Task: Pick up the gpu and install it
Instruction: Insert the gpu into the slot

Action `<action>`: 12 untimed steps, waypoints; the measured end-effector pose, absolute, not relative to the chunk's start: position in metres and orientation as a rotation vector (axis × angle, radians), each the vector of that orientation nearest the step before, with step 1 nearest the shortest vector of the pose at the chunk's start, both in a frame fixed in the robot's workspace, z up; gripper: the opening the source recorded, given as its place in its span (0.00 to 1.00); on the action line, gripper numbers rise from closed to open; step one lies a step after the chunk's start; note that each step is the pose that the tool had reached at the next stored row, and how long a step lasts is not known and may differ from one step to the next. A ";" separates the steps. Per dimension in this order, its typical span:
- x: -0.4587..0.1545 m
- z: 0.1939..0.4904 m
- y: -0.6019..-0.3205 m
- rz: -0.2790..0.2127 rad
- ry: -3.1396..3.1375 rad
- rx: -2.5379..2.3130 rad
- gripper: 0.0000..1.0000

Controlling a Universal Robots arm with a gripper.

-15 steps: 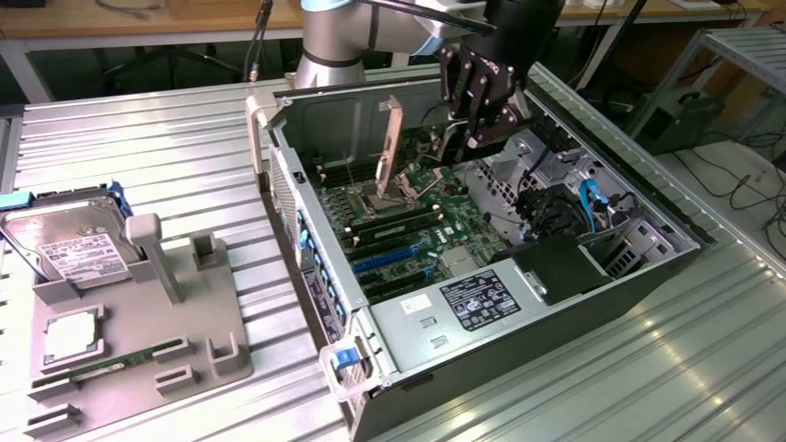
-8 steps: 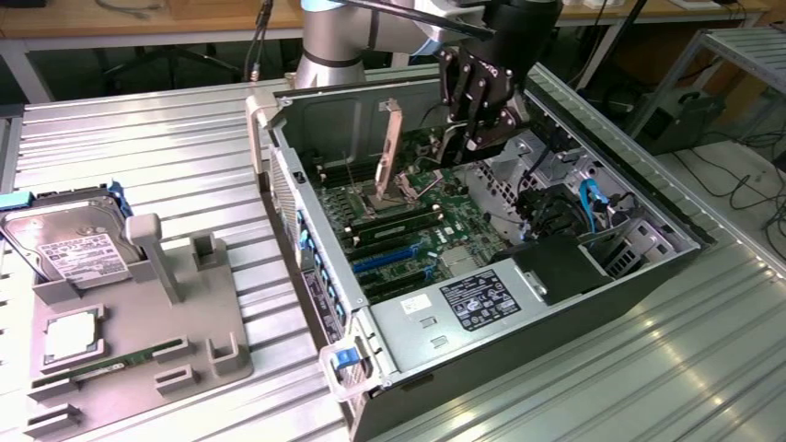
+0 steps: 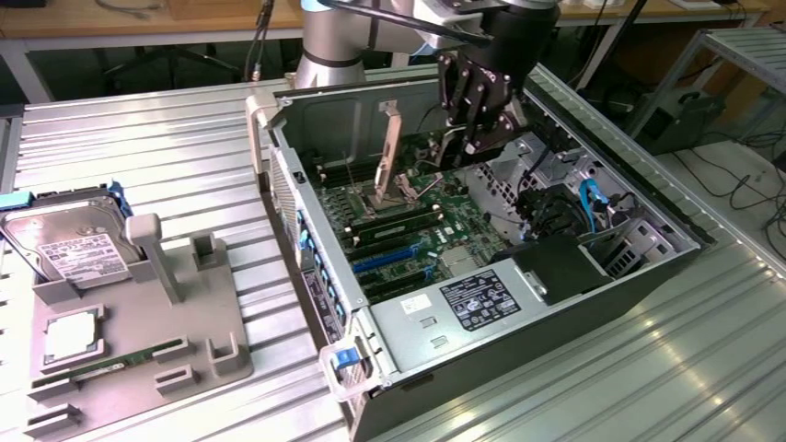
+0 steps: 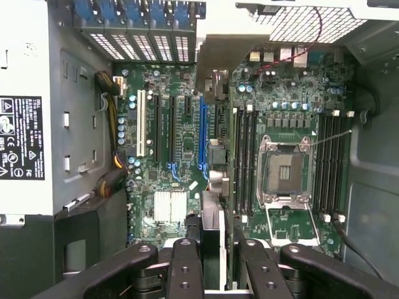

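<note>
Over the open computer case [image 3: 491, 276], toward 1 o'clock in the exterior view, the gripper [image 3: 473, 138] held the gpu [image 4: 210, 218].
The fingers [image 4: 184, 261] were closed tightly on the thin card, which was gripped on its edge, probably so that its lower edge could meet a slot. Its long axis ran parallel to the blue slot [image 4: 201, 134]; the far end seemed to point toward the rear slot covers [image 4: 140, 43].

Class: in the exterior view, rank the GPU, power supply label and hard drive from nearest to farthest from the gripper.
1. GPU: upright in the case, beside the gripper.
2. Power supply label: case's near end.
3. Hard drive: on the holder, far left.
</note>
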State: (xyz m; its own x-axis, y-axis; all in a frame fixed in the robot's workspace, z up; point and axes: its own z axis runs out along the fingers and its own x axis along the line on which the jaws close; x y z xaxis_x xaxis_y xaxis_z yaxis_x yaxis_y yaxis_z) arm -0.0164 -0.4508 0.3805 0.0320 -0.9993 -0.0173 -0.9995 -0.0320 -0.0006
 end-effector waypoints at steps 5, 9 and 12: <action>-0.019 0.356 -0.448 0.013 2.211 -2.218 0.28; -0.026 0.349 -0.448 0.013 2.211 -2.218 0.28; -0.027 0.345 -0.448 0.013 2.212 -2.219 0.28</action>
